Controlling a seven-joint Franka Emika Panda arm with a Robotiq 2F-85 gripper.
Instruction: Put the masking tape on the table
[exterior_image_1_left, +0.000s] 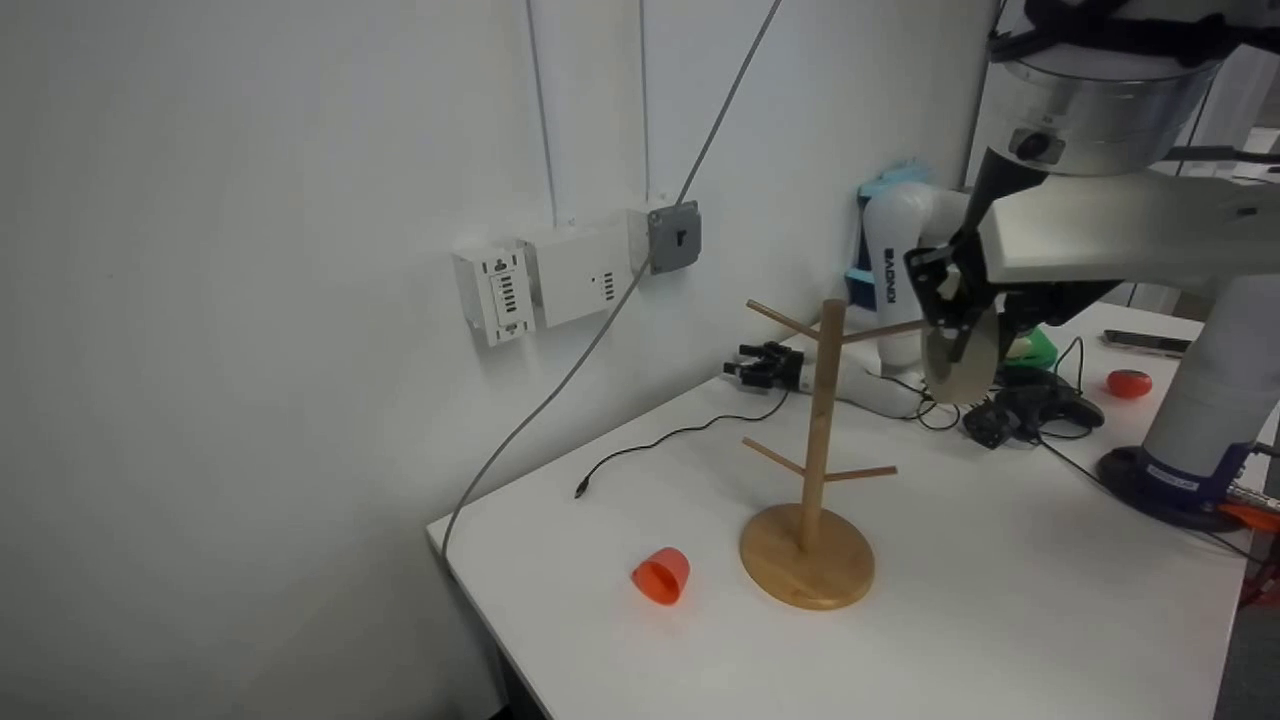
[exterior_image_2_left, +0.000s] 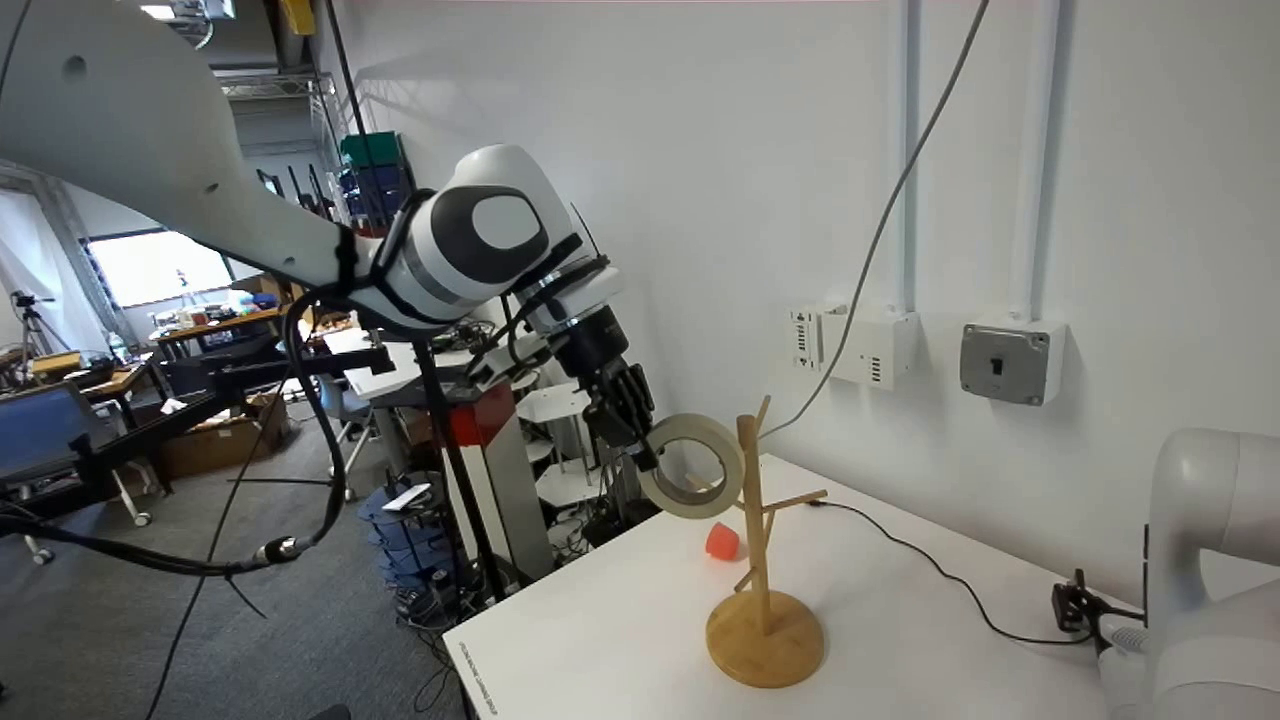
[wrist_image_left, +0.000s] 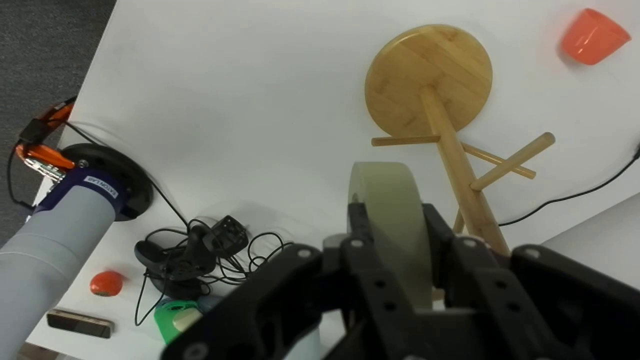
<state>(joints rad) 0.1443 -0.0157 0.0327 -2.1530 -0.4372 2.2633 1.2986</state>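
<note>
The masking tape (exterior_image_1_left: 962, 368) is a cream-beige ring held on edge, well above the white table (exterior_image_1_left: 1000, 610). My gripper (wrist_image_left: 393, 215) is shut on the masking tape (wrist_image_left: 395, 192), one finger on each flat face. In an exterior view, the gripper (exterior_image_2_left: 643, 452) holds the ring (exterior_image_2_left: 733, 462) beside the upper part of the wooden stand (exterior_image_2_left: 765, 640). An upper peg shows through the ring's hole there; I cannot tell whether its tip is inside the hole or behind it. The table also shows in the wrist view (wrist_image_left: 260, 100).
The wooden stand (exterior_image_1_left: 820, 420) with several pegs stands upright close to the tape. An orange-red cup (exterior_image_1_left: 662, 576) lies on its side near it. Another white arm (exterior_image_1_left: 1190, 400), black cables and a controller (exterior_image_1_left: 1035, 405), a red object (exterior_image_1_left: 1129, 384) and a phone (exterior_image_1_left: 1145, 343) are on the table.
</note>
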